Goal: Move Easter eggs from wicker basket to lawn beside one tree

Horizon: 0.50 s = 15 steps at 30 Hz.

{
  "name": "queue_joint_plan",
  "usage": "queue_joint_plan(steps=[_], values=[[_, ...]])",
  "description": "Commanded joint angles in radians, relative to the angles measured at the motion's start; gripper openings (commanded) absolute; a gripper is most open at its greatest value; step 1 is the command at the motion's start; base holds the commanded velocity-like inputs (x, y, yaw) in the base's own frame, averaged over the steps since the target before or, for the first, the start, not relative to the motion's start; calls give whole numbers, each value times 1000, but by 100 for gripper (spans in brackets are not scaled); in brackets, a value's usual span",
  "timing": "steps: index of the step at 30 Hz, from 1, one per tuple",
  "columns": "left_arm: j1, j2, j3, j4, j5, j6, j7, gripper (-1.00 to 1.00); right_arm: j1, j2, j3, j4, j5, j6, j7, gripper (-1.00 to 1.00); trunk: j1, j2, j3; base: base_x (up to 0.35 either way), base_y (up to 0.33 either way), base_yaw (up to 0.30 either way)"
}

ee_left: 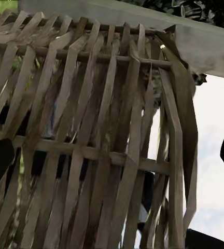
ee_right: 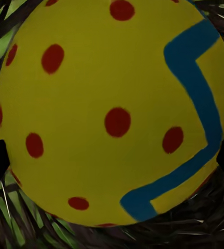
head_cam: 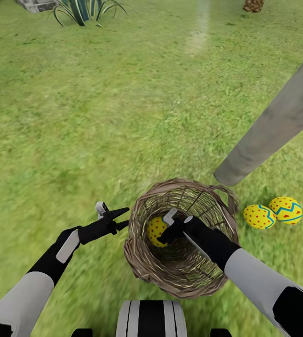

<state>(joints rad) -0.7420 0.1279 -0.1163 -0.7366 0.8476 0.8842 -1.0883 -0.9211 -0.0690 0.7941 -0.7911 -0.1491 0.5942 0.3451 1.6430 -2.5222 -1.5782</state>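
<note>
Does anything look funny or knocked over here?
No. The wicker basket looks upright, its mouth facing the sky. One Easter egg is inside at the right gripper; two eggs lie on the lawn by the tree trunk.

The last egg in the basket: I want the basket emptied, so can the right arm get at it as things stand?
Probably yes. The right gripper is already down inside the open-topped basket, right at the egg. In the right wrist view the egg sits close between the fingertips, nothing in front of it.
</note>
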Motion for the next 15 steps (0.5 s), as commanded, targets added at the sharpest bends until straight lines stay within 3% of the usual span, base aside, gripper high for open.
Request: queue_joint_plan(steps=[1, 15], values=[[0, 1, -3, 0, 5, 5, -1, 100, -1, -2, 4, 30, 16, 1, -8, -100, 0, 0, 3, 0, 0, 0], [5, -5, 2, -6, 11, 0, -7, 100, 5, 4, 9, 36, 11, -3, -14, -100, -6, 3, 54, 0, 0, 0]])
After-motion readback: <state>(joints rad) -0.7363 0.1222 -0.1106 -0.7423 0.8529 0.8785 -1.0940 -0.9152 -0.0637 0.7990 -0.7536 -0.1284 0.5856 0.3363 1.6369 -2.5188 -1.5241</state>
